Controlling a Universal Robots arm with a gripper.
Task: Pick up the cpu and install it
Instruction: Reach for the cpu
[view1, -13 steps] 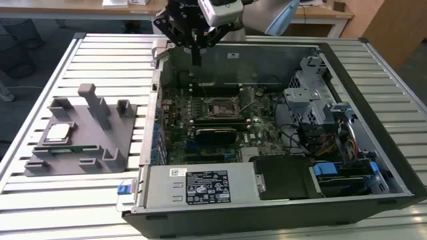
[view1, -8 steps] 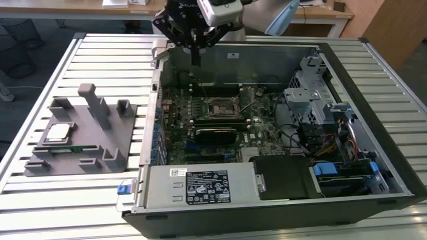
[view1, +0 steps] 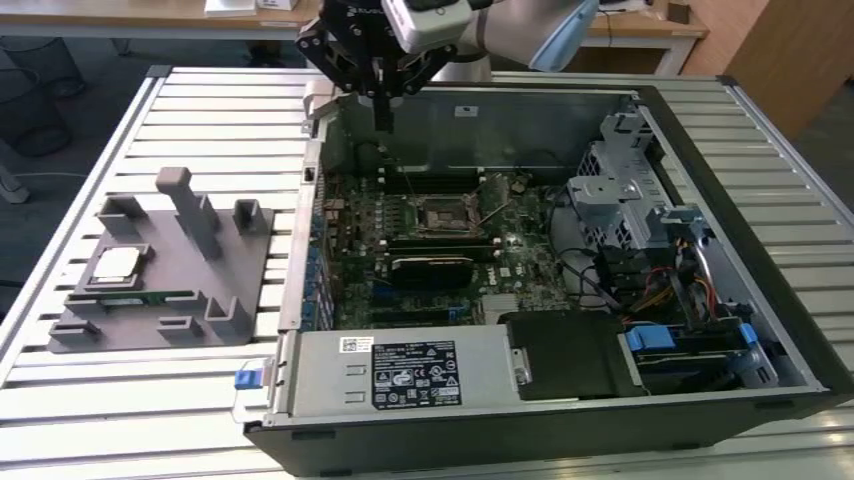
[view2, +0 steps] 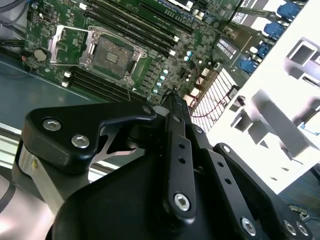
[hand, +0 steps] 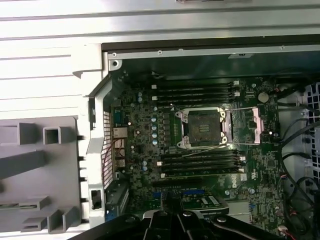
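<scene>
The cpu (view1: 116, 263), a small silvery square chip, lies flat on the grey fixture (view1: 200, 270) at the exterior view's left, outside the computer case. My gripper (view1: 384, 122) hangs above the case's far wall, well away from the cpu, its thin black fingers shut together with nothing between them. The motherboard's socket (view1: 438, 213) stands open and empty, its metal frame folded back. Both wrist views show the socket (view2: 111, 56) (hand: 202, 127) past the closed fingertips (view2: 172, 100) (hand: 172, 207), with part of the fixture (hand: 40, 170) (view2: 280, 125) beside the case.
The open computer case (view1: 747, 200) lies on a slatted metal table (view1: 200, 110). A green memory stick (view1: 140, 297) rests in the fixture below the cpu. Inside the case are a power supply (view1: 400, 370), a drive cage (view1: 614, 190) and loose cables (view1: 667, 290). Tall fixture posts (view1: 187, 205) stand near the cpu.
</scene>
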